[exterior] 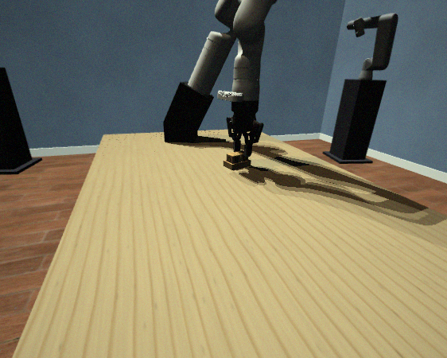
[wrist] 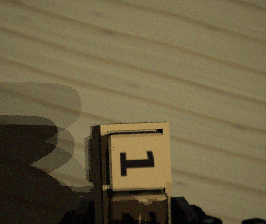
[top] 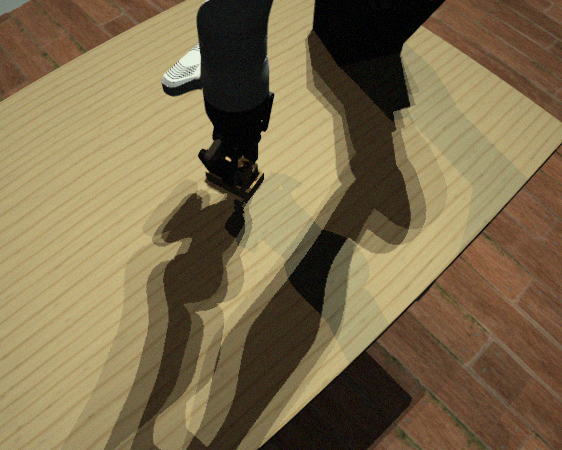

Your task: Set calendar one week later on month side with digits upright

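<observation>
The small wooden tray (top: 255,187) (exterior: 231,164) (wrist: 166,150) lies flat on the table. Two cubes sit in it, side by side. The cube with a 1 on top (wrist: 156,180) is fully in the wrist view, its digit turned sideways. The second cube (wrist: 134,201) is in shadow at the lower edge, with its top digit mostly cut off. My gripper (exterior: 242,153) (wrist: 132,214) is partly open and points down, its fingertips low at either side of the second cube. The side faces and the month's name are not readable.
The arm's black base (top: 371,40) (exterior: 184,115) stands at the table's far end. The wooden table (top: 56,200) (exterior: 164,258) carries dark shadows of the arm. Another arm on a black pedestal (exterior: 359,119) stands on the floor beyond the table.
</observation>
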Controlling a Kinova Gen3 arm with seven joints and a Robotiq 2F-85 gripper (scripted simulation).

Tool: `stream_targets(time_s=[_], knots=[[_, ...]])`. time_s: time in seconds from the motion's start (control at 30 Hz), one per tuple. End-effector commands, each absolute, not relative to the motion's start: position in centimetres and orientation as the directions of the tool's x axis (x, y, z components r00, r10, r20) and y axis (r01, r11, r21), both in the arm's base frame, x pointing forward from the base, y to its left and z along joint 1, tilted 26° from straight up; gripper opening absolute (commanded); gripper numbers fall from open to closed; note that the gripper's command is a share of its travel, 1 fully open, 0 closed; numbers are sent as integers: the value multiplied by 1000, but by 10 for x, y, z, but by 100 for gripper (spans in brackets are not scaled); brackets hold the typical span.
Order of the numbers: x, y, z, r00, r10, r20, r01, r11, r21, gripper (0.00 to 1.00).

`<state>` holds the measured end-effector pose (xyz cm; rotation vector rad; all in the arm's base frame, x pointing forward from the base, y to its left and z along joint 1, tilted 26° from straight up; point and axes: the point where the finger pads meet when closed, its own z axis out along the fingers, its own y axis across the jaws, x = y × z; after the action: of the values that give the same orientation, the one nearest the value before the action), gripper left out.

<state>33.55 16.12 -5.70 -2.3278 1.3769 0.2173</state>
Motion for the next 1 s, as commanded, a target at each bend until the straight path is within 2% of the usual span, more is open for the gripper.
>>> stream_targets(time_s=[0.0, 0.97], knots=[[332, 165, -63, 499, -795, -345, -864, -424, -272, 46], [332, 167, -68, 499, -795, -345, -864, -424, -272, 46]])
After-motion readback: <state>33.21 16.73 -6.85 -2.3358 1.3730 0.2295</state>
